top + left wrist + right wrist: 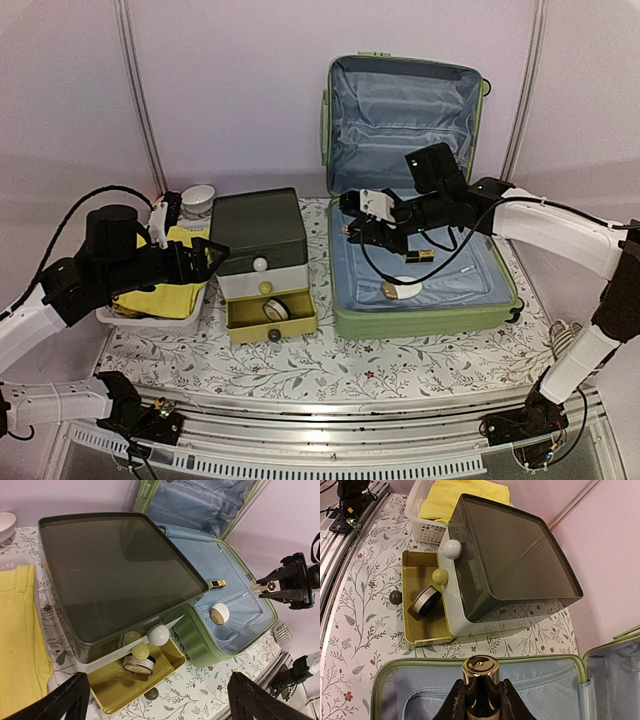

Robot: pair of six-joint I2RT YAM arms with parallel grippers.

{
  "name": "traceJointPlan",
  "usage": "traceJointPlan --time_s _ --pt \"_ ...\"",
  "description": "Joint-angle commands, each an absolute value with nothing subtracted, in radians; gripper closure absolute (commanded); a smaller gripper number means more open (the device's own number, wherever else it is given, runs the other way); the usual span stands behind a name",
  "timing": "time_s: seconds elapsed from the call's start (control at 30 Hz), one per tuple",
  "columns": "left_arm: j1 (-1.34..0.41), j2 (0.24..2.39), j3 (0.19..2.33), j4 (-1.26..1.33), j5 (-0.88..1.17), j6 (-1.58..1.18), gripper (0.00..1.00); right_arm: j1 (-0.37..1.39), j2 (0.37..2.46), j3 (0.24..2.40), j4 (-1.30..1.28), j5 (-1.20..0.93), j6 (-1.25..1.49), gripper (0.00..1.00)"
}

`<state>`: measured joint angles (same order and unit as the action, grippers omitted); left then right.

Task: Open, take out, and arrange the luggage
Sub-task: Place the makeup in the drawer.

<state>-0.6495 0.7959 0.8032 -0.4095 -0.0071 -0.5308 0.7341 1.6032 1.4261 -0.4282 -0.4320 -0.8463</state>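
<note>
Holding a gold-capped item (481, 669) over the luggage (430, 322), the right gripper (481, 690) is taking out; next probably placing it in the yellow drawer (245, 328); the left gripper (203, 258) gapes wide.

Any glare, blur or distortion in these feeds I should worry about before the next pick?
Top view: even light, sharp, luggage clearly readable. Left wrist: dark box lid carries faint reflections, with strong wide-angle perspective. Right wrist: bright highlight on the gold cap in the right gripper; nothing blurred.
</note>
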Motion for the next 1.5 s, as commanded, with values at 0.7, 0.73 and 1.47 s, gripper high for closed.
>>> traceJointPlan --time_s 0.7,0.73,1.47 --pt "-0.632 0.720 0.711 -0.396 0.032 -0.598 0.02 1.128 1.946 1.449 0.247 -0.530 -0.635 0.83" --pt "-0.632 0.720 0.710 -0.397 0.033 -0.597 0.02 1.133 1.970 1.452 0.270 -0.526 -0.633 0.84" --pt "-0.626 0.719 0.717 -0.423 0.037 -0.566 0.02 1.149 2.177 1.506 0.427 -0.444 -0.579 0.86"
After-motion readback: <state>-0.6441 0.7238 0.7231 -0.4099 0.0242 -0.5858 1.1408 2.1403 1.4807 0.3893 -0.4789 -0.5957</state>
